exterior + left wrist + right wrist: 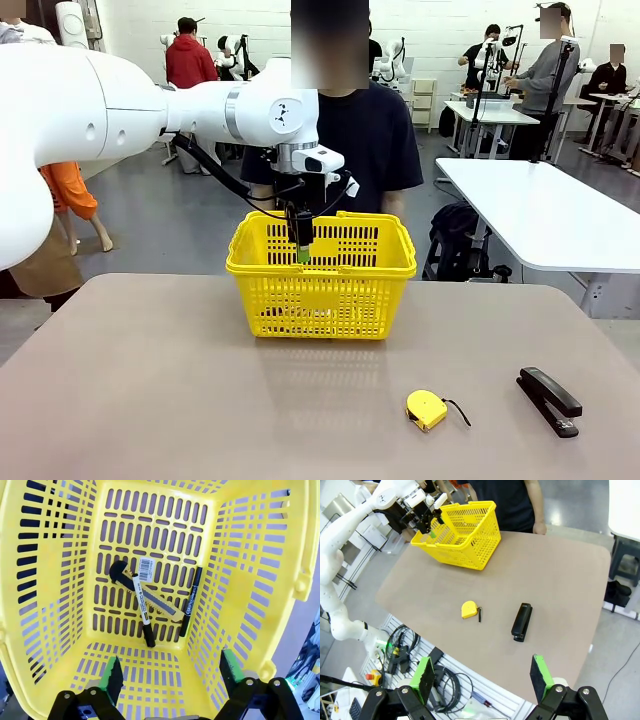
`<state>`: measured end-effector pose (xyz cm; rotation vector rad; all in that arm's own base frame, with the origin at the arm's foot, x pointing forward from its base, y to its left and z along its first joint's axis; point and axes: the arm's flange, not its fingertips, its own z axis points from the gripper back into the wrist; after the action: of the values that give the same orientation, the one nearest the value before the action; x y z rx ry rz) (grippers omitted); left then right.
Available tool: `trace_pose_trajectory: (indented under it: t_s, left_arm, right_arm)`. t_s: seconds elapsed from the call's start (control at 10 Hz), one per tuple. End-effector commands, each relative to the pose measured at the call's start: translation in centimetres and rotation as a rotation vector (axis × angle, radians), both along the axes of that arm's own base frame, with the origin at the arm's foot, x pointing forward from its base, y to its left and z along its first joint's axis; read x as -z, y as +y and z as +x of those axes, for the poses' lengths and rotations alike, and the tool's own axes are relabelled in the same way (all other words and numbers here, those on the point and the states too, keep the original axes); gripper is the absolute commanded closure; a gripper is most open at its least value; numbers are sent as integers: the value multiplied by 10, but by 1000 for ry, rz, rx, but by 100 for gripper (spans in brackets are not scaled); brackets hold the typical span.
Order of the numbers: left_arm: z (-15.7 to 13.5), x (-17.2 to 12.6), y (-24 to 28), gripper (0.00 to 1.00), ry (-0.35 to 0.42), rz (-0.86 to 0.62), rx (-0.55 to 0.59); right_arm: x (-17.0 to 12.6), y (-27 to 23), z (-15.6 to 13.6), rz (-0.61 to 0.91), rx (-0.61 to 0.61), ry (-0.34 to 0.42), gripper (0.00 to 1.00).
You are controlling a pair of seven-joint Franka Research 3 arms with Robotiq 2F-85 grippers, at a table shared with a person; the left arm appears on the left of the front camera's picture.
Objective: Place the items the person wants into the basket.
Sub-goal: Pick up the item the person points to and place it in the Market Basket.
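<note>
- As our left gripper (302,245) hangs over the basket (321,303), its jaws stand wide apart w/ nothing between them (green pads bare in the left wrist view).
- All three wanted items lie on the basket floor: utility knife (150,598) in the middle, white-barrel marker (141,608) crossed over it and touching it, black pen (191,601) just beside them, near the side wall.
- Tape measure (427,409) and stapler (549,400) sit on the table (150,400), well apart from the basket; we judge those aren't wanted, so we leave them.
- Right gripper (482,680) is held high above the near table edge, jaws apart, empty.
- The person (360,130) stands at the far side, right behind the basket.
- Step in hand, as we read it: retreat after the drop. To do it well we lift the left arm straight up, fingers kept clear of the rim and the slotted walls (they could snag), so the basket doesn't shift toward the person.
- Task looks about done, imo.
</note>
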<state>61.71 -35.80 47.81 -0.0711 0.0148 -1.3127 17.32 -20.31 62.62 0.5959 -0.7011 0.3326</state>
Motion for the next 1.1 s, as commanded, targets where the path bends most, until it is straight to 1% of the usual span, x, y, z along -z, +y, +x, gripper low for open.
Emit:
trace_pose_trajectory:
  t_s: [0.0, 0.1, 0.2, 0.3, 0.4, 0.5, 0.6, 0.7, 0.8, 0.9, 1.0]
  left_arm:
    - [-10, -17, -1, 0, 12, -16, -2]
    - [-30, -36, 2, 0, 9, -18, 1]
    - [-66, -67, 18, 0, -17, -13, -55]
    - [-97, -94, 44, 0, -22, -23, -114]
    - [-132, -114, 76, 0, -33, -47, -182]
    - [-166, -126, 108, 0, -49, -57, -262]
    - [-191, -136, 146, 0, -89, -78, -306]
    - [-204, -139, 171, 0, -72, -58, -354]
    - [-220, -140, 191, 0, -77, -41, -394]
    - [-238, -142, 207, 0, -112, -60, -455]
    - [-244, -144, 209, 0, -135, -61, -500]
  right_arm:
    - [1, 1, 1, 13, -21, -13, 0]
    - [1, 1, 1, 13, -21, -13, 0]
    - [1, 1, 1, 13, -21, -13, 0]
    - [1, 1, 1, 13, -21, -13, 0]
    - [1, 1, 1, 13, -21, -13, 0]
    - [1, 1, 1, 13, -21, -13, 0]
    - [1, 1, 1, 13, -21, -13, 0]
    - [1, 1, 1, 13, -21, -13, 0]
    - [1, 1, 1, 13, -21, -13, 0]
    - [1, 1, 1, 13, -21, -13, 0]
    - [1, 1, 1, 13, -21, -13, 0]
